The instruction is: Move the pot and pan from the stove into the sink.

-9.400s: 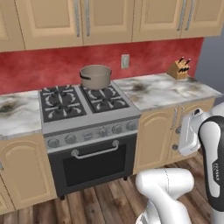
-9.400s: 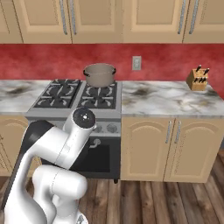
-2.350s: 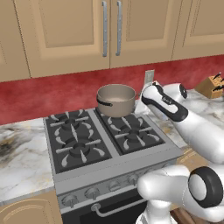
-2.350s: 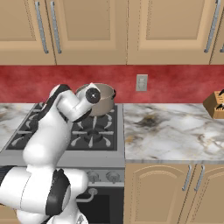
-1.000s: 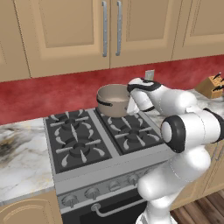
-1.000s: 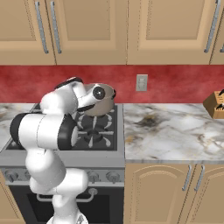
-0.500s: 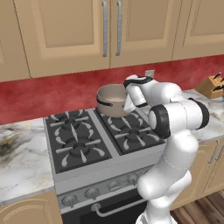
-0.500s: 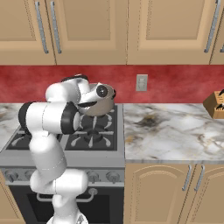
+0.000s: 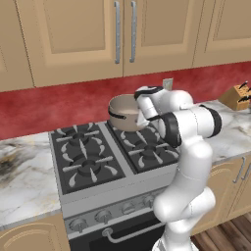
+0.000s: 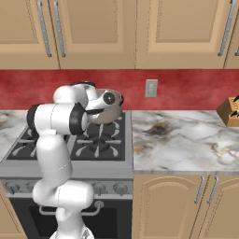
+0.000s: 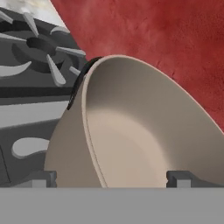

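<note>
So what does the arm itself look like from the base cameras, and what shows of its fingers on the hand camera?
The arm is glossy white, built of rounded tube segments with dark grey bands at the joints and a round dark cap with a pale centre near the wrist. The gripper shows two small, blocky dark grey fingertips. No cables show.

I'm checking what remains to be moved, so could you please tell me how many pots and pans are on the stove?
1: the pot on the stove's back right burner, lidless. The arm may hide something behind it.
</note>
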